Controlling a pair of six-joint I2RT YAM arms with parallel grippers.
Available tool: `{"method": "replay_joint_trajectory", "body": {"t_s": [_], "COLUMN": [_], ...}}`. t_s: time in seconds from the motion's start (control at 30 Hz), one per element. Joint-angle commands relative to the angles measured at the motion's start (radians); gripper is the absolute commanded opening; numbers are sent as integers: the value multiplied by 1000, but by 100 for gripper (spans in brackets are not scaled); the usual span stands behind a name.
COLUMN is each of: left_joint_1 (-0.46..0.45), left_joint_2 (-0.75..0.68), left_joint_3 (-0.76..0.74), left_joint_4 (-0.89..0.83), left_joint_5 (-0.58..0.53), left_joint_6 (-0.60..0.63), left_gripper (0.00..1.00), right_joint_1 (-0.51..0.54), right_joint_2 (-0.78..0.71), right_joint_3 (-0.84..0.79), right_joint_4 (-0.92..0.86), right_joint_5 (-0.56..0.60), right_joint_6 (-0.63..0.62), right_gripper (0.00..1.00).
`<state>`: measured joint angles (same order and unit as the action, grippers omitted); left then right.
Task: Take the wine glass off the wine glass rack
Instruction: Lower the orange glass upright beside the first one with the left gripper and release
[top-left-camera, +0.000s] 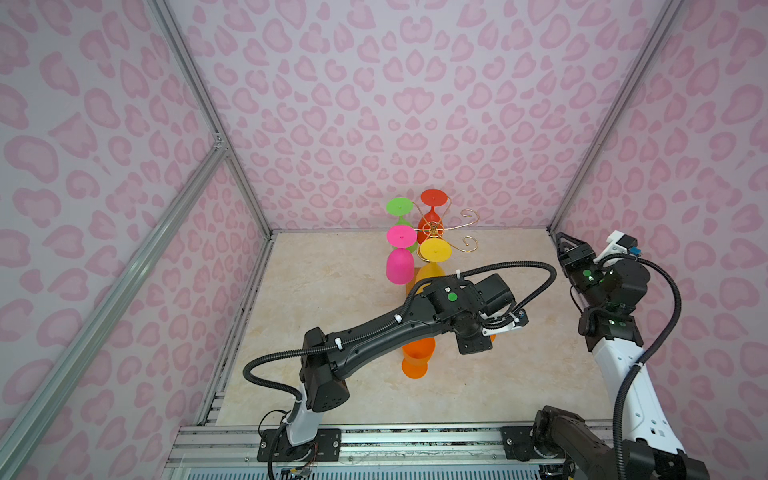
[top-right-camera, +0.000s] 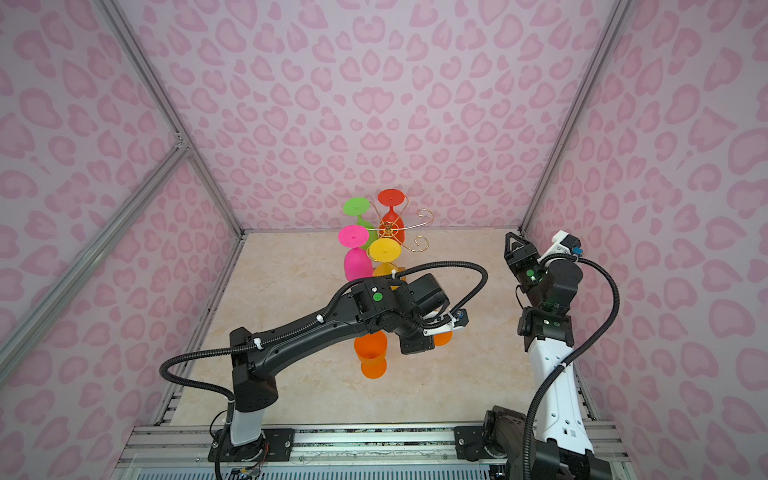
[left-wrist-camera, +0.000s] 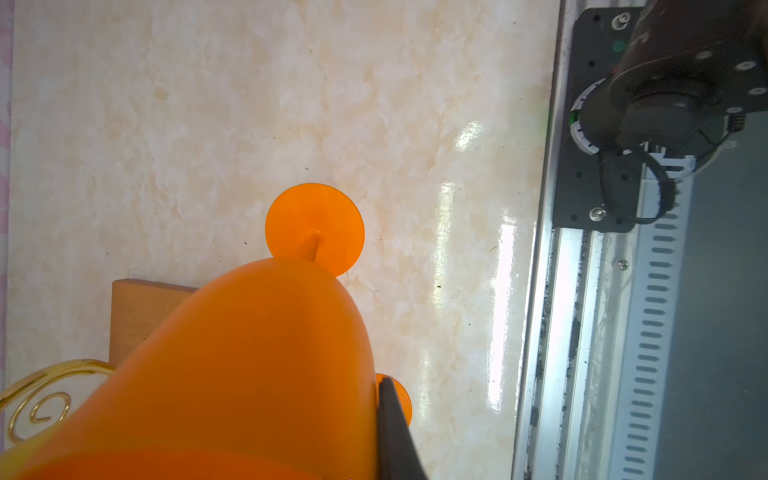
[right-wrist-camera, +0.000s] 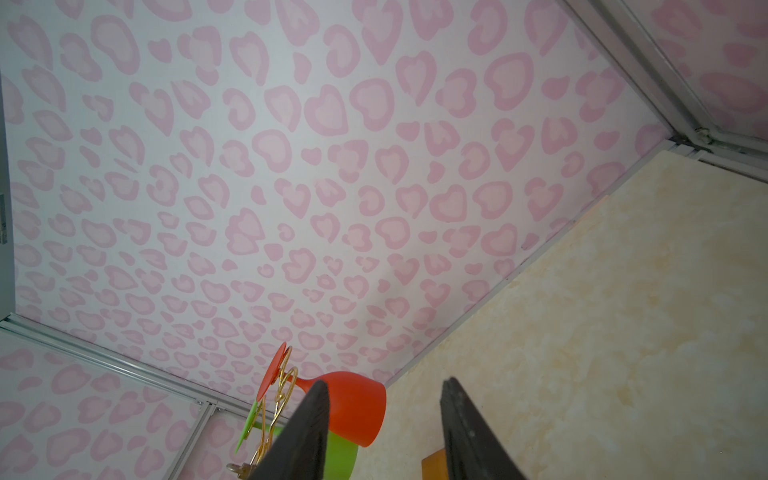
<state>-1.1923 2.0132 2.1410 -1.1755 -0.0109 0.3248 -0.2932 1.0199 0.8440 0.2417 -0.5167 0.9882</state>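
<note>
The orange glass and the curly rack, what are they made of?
Orange glass: probably plastic, since it has an even colour, a smooth surface and a soft sheen, with no glassy sparkle. Rack: thin metal wire with a shiny gold finish, bent into curls, on a base that looks like smooth amber wood.

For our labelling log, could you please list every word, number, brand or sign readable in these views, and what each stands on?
No legible text in any view.
A small white sticker beside the green dot on the left arm: too small to read.
The white ring at that arm's base: blurred tick marks, no readable numbers.
The orange wine glass and the wine glass rack: no print visible.
</note>
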Motion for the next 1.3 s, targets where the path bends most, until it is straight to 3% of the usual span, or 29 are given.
{"method": "replay_joint_trajectory", "body": {"t_s": [0.0,1.03,1.27], "left_joint_1": [-2,-10,-10], "left_joint_2": [33,161,160], "left_joint_3": [8,5,7], "left_joint_4": [-66,-154,-157], "left_joint_5": [-14,12,2], "left_joint_6": [14,-1,-4], "left_gripper": [2,6,22], "right_joint_1": [0,-3,-4], "right_joint_2": [6,26,26], "right_joint_3": [-9,-27,-27], "right_joint_4": [28,53,50], "right_joint_5": [-12,-25,-28], "right_joint_6": [2,19,19], "right_gripper": [45,44,44]}}
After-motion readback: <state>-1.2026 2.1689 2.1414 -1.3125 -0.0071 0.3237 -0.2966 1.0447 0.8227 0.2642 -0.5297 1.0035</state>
